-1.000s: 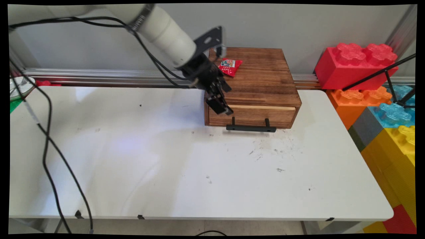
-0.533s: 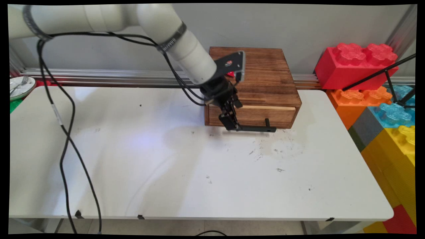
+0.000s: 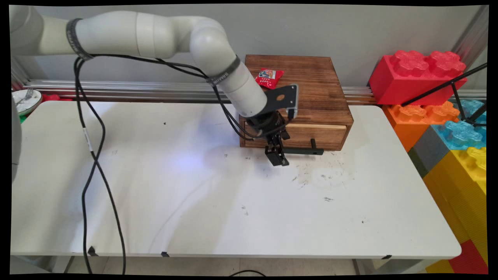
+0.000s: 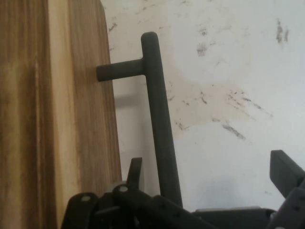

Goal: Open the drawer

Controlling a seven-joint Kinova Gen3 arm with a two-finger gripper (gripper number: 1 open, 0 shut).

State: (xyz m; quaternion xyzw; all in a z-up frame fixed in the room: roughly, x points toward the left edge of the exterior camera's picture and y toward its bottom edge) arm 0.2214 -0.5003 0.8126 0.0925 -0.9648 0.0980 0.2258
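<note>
A brown wooden box [image 3: 311, 93] stands at the table's back edge, its single drawer [image 3: 319, 136] facing front and shut. A black bar handle [image 3: 301, 151] sticks out from the drawer front. My gripper [image 3: 277, 157] is down at the handle's left end, open. In the hand view the gripper [image 4: 209, 167] straddles the handle [image 4: 159, 124]: one finger [image 4: 135, 171] sits between the bar and the drawer front [image 4: 57, 119], the other finger [image 4: 286, 169] is out over the table. A small red snack packet [image 3: 269, 77] lies on top of the box, back left.
Large toy bricks are stacked off the table's right end: red [image 3: 418, 74], orange [image 3: 412, 116], blue [image 3: 463, 132], yellow [image 3: 467, 175]. A black tripod rod [image 3: 447, 83] crosses them. A plate with a fork [image 3: 23, 99] sits far left. Black cables [image 3: 89, 155] hang over the table's left part.
The arm has swung down and to the right, from the box's upper left corner to the drawer handle's left end. The red packet, hidden half a second ago, shows again.
</note>
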